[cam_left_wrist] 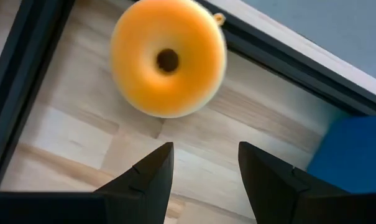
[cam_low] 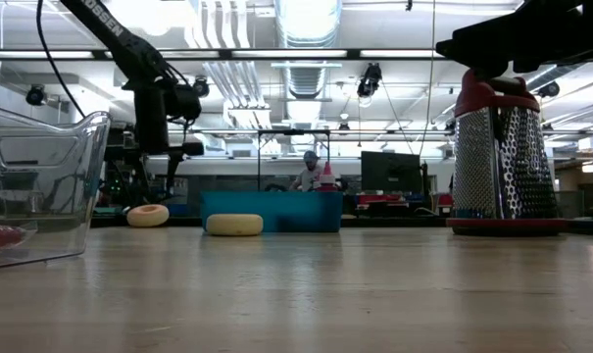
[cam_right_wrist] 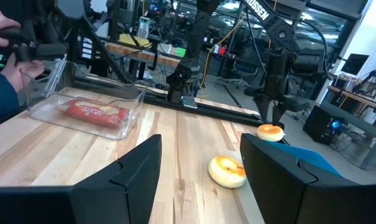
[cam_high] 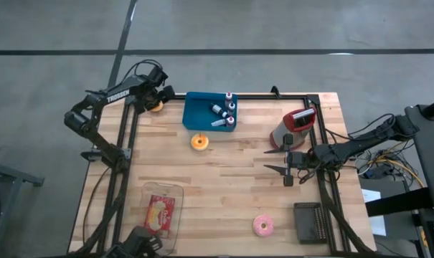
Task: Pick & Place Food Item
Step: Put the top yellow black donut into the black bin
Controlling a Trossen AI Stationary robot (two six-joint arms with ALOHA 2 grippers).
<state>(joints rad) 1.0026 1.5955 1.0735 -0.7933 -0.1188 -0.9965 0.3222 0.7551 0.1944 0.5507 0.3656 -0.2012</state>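
From overhead, my left tool (cam_high: 156, 101) covers most of the orange donut (cam_high: 157, 107) at upper left. The small bottles (cam_high: 223, 111) in the blue tray (cam_high: 195, 113) are too small to identify. At surface level, the clear container (cam_low: 41, 186) is cut by the left edge.

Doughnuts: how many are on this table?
3: an orange doughnut under the left gripper at the far-left corner, another beside the blue tray, a pink doughnut near the front edge.

Two matte-black jointed arms, white TROSSEN lettering on the left arm (cam_high: 120, 95), looping black cables, wedge-shaped dark fingers (cam_left_wrist: 147, 174).
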